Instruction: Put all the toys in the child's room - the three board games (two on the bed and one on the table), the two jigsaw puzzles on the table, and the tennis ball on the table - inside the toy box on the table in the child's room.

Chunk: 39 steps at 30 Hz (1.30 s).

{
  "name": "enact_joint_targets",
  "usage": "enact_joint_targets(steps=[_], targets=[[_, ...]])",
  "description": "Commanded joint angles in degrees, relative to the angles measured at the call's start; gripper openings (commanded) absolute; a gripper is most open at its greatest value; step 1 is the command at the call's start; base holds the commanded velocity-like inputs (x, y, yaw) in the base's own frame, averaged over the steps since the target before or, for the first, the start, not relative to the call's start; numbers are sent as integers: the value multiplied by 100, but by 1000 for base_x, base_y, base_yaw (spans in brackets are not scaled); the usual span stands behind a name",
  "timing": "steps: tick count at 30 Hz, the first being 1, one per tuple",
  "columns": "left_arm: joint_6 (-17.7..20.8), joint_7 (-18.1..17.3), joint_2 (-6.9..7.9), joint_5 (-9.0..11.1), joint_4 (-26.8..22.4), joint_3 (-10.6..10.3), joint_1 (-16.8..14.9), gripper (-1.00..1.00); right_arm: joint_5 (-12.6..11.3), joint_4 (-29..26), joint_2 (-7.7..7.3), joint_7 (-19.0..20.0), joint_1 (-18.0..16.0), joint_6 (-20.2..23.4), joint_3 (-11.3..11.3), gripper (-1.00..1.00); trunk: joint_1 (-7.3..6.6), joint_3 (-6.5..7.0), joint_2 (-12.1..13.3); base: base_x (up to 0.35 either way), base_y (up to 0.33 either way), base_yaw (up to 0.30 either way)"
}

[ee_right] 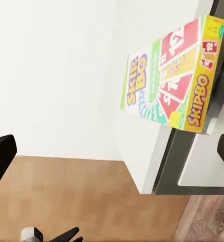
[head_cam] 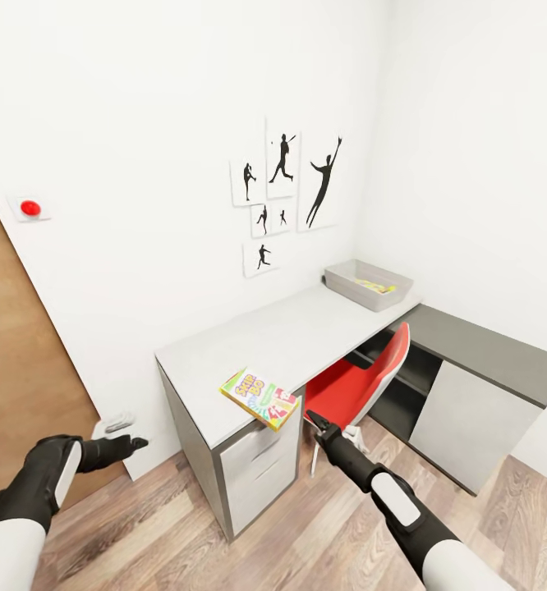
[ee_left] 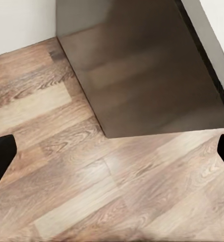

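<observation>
One board game (head_cam: 259, 398), a flat box with a green, red and yellow Skip-Bo cover, lies at the near edge of the table's pale grey top (head_cam: 282, 336), one corner hanging over. My right gripper (head_cam: 314, 420) is open just below and right of it, not touching. The right wrist view shows the box (ee_right: 172, 80) ahead of the spread fingers of that gripper (ee_right: 112, 156). The toy box (head_cam: 351, 293), a pale grey tray, sits at the far corner with something yellow (head_cam: 376, 286) inside. My left gripper (head_cam: 134, 443) hangs open and empty low by the wall, over wood floor (ee_left: 112, 156).
A red chair (head_cam: 364, 377) is tucked under the desk between the drawers (head_cam: 261, 468) and the dark grey top (head_cam: 487, 345). A brown door (head_cam: 19, 369) stands at the left. The desk's grey side panel (ee_left: 142, 70) is close to my left gripper.
</observation>
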Motion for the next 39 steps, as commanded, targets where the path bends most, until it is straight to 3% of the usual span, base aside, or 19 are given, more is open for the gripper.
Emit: enact_joint_targets(steps=[1, 4, 8, 21, 34, 39], targets=[[28, -23, 5, -109, -3, 20, -3, 100, -53, 1, -7, 4, -6, 39, 26, 100, 4, -13, -13, 0, 0, 0], [-58, 10, 110, -462, 24, 19, 22, 100, -51, 12, -18, -3, -14, 127, 26, 100, 4, -13, -13, 0, 0, 0], [-199, 8, 270, -612, 82, 38, 39, 100, -53, 31, -148, -3, -17, 240, 26, 100, 4, -13, -13, 0, 0, 0], [-241, 1, 593, -657, 94, 10, 45, 100, -53, 45, -177, -156, -17, 354, 18, 100, 4, -13, -13, 23, 49, 0], [-233, -32, 611, -660, 170, -18, 47, 100, -53, 40, -197, -274, -33, 403, 17, 100, 4, -13, -13, 16, 18, 0], [-233, -52, 594, -665, 258, -27, 48, 100, -47, 116, -223, -379, -268, 1008, 17, 100, 4, -13, -13, 0, 0, 0]])
